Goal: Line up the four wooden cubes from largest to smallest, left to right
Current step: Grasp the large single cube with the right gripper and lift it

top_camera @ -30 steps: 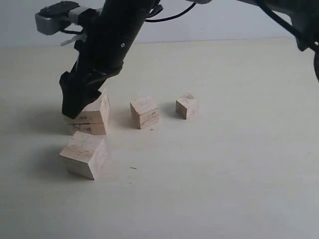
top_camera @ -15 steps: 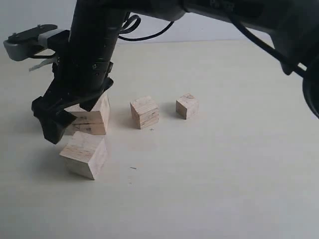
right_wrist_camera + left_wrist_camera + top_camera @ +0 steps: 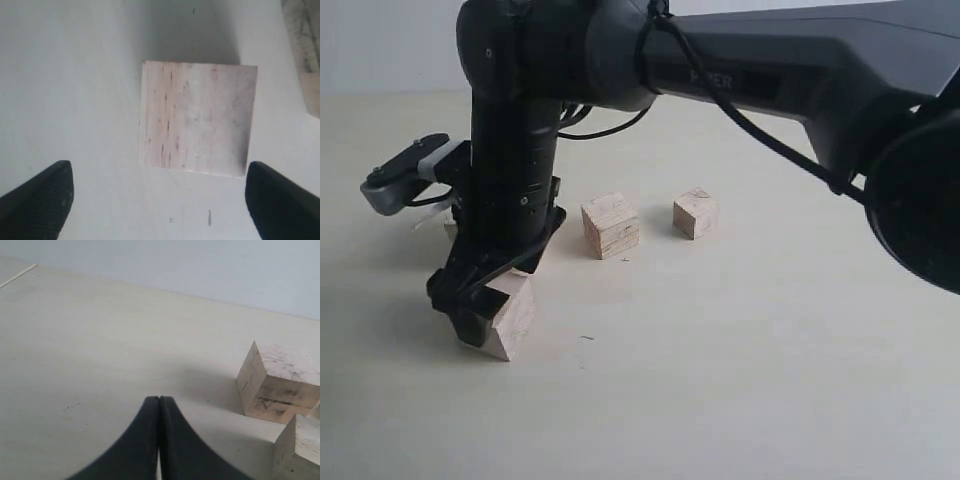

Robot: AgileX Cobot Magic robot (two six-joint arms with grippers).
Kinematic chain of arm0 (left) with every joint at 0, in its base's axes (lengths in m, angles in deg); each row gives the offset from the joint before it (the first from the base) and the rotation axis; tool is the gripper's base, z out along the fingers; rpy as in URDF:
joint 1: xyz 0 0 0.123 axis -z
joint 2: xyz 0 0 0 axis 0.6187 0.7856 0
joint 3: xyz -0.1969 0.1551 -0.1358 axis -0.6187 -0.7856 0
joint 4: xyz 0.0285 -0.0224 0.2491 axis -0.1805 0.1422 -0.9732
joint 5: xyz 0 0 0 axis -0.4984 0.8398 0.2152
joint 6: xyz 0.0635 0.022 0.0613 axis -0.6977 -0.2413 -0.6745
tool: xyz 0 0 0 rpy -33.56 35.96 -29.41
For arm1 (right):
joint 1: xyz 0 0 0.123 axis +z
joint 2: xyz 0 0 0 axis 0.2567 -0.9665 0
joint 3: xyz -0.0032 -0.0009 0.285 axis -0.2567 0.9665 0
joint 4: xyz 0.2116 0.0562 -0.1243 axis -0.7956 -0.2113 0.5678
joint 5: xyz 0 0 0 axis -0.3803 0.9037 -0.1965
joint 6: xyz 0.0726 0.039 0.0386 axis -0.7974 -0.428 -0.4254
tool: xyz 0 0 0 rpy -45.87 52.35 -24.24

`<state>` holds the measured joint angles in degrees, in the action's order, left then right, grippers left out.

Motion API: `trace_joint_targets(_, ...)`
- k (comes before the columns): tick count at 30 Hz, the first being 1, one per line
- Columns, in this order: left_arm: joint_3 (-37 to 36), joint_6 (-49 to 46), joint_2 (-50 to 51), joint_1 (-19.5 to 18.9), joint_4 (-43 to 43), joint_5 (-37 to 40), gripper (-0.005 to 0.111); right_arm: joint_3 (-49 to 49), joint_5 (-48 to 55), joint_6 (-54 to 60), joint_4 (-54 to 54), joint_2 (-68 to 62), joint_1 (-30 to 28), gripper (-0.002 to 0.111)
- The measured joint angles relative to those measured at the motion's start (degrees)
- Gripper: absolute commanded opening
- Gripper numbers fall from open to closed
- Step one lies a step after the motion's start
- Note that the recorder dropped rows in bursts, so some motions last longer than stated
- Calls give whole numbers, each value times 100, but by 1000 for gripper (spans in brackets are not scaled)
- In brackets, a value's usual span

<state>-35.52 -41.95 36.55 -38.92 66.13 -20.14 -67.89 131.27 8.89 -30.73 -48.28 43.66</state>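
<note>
Two of the four wooden cubes stand apart at the back: a mid-sized one (image 3: 610, 226) and the smallest (image 3: 696, 213). A larger cube (image 3: 512, 312) (image 3: 197, 117) lies at the front left. My right gripper (image 3: 468, 312) (image 3: 160, 200) reaches across and hangs over it, open, with one finger off each side and nothing held. The largest cube (image 3: 280, 385), with its seam and dark marks, sits just behind and is mostly hidden by the right arm in the exterior view. My left gripper (image 3: 159, 401) is shut and empty, well above bare table beside these cubes.
The pale tabletop (image 3: 750, 380) stretches to the right and front of the cubes. The right arm's thick black links (image 3: 740, 70) cross over the back of the scene. A grey camera mount (image 3: 405, 175) sticks out at the left.
The right arm has swung from the largest cube at the back down and forward to the front-left cube. Its jaws have stayed open. The cubes have not moved.
</note>
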Motion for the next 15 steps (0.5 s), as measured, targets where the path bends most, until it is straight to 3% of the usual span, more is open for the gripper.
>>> trace_joint_targets(15, 0, 0, 0, 0, 0, 0, 0, 61, -255, 298, 18, -191, 0, 86)
